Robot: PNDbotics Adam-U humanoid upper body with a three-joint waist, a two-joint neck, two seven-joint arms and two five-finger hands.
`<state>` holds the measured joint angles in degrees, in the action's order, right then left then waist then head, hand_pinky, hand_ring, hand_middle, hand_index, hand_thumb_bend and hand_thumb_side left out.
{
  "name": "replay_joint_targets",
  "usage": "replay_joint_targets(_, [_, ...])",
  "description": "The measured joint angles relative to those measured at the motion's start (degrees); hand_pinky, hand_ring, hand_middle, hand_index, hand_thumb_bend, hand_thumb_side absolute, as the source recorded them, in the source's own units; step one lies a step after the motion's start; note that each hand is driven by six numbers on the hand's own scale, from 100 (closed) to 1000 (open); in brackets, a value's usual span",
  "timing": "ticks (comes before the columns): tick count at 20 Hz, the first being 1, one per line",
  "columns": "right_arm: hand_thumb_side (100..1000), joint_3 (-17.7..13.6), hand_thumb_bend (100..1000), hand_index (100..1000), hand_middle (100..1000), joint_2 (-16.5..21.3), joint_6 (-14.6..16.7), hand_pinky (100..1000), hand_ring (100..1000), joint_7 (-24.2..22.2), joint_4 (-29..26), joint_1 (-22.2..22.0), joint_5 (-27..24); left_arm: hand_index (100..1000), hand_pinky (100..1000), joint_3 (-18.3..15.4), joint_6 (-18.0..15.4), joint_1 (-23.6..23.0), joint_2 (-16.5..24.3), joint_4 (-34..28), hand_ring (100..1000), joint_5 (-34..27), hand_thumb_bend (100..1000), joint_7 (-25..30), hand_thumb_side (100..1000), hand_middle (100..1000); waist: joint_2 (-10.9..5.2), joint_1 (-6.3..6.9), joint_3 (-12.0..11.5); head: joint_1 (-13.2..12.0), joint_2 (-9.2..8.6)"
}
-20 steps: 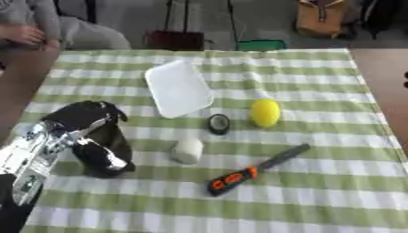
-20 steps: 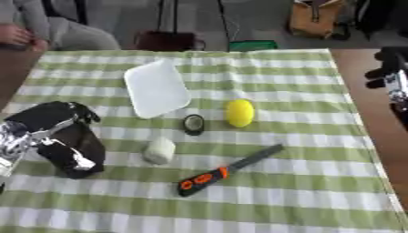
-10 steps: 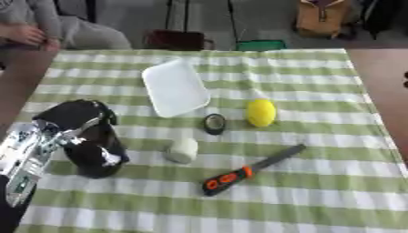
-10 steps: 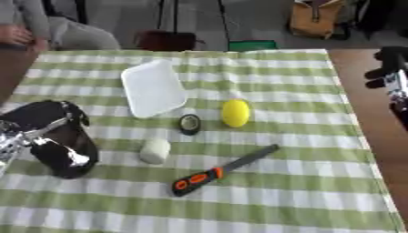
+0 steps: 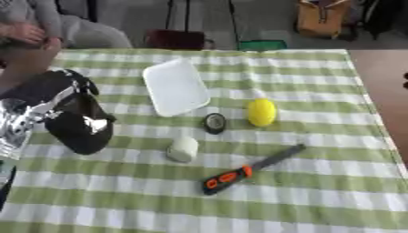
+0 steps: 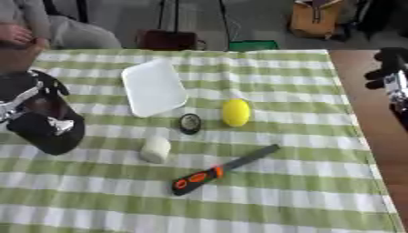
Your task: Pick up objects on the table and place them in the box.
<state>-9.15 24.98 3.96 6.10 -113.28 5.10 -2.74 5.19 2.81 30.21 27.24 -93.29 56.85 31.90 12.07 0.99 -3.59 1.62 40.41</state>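
A white shallow box [image 5: 175, 86] lies tilted on the green-checked table [image 5: 318, 200], left of centre at the back. A yellow ball [image 5: 261, 112] sits to its right, and a small black round thing [image 5: 214, 123] is beside the ball. A white cylinder [image 5: 182, 149] lies nearer the front. A knife [image 5: 247, 170] with an orange and black handle lies diagonally in front of the ball. My left hand [image 5: 68, 113] hovers at the table's left side, fingers closed on a black object, well left of the cylinder. My right hand [image 6: 390, 68] shows at the right edge, beyond the cloth.
A person's hands [image 5: 32, 32] rest at the far left corner, touching none of the objects. A dark chair [image 5: 179, 40] and a brown bag [image 5: 323, 18] stand behind the table. Bare brown tabletop [image 5: 382, 73] runs along the right.
My left hand has drifted up and to the left with the black object, away from the white cylinder. The other objects and the right hand have stayed where they were.
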Motion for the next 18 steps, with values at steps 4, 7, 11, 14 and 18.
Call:
replay_joint_targets(4, [605,0.0,208,757,694,0.0,0.0,587,612,0.0,0.0,0.0,0.0,745,100,-0.1,1.1,3.2,-0.4,0.6,343,-1.5,302,-1.3,317,537,-0.16,-0.05,0.5,-0.1,0.35])
replay_joint_targets(7, [605,0.0,208,757,694,0.0,0.0,587,612,0.0,0.0,-0.1,0.0,745,100,0.6,1.7,5.9,-1.8,2.8,340,-1.8,304,-3.2,320,535,-0.20,-0.05,0.7,-0.2,0.42])
replay_joint_targets(11, [605,0.2,208,757,694,0.0,-0.1,587,611,-0.2,0.0,0.0,0.0,746,100,1.3,2.7,9.4,-3.8,6.8,337,-0.9,338,-6.3,330,530,-0.21,-0.04,1.4,-0.7,0.45])
replay_joint_targets(14, [606,0.4,207,757,693,0.0,-0.1,586,610,-0.4,0.0,0.2,0.0,743,100,1.4,4.0,12.9,-5.6,10.5,330,0.9,357,-8.8,328,518,-0.12,-0.01,2.1,-1.2,0.46])
replay_joint_targets(18, [606,0.8,207,757,693,0.0,0.1,586,610,-0.9,0.0,0.7,0.0,738,100,0.4,6.7,17.9,-8.4,16.0,328,4.1,383,-12.2,347,517,0.43,0.15,3.6,-2.2,0.43])
